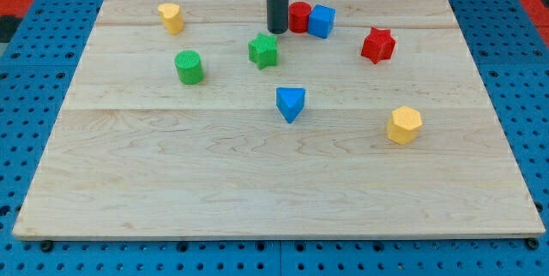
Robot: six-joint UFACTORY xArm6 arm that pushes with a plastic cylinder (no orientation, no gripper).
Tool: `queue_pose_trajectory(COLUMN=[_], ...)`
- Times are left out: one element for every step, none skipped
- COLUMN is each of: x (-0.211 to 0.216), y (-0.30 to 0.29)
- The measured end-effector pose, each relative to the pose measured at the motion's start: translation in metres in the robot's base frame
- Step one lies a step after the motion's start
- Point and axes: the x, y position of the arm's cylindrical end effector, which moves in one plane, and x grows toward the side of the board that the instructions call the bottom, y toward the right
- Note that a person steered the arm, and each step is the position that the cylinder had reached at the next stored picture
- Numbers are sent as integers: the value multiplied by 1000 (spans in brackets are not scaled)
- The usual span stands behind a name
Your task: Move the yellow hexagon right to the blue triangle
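One yellow hexagon: upright, right of blue triangle.

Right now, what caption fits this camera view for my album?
My tip is just behind the green star block, far from the yellow hexagon block and blue triangle block.

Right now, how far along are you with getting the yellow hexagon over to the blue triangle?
Nothing looks done yet. The yellow hexagon block sits toward the view's right, well apart from the blue triangle block near the board's middle. My tip is up near the view's top, beside the green star block and red cylinder block, touching neither target block. Left: reach the hexagon and push it to the triangle.
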Motion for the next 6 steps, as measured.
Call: queue_pose_trajectory(x=[22, 40, 65, 96, 125, 157], y=[1, 2, 7, 44, 128, 194])
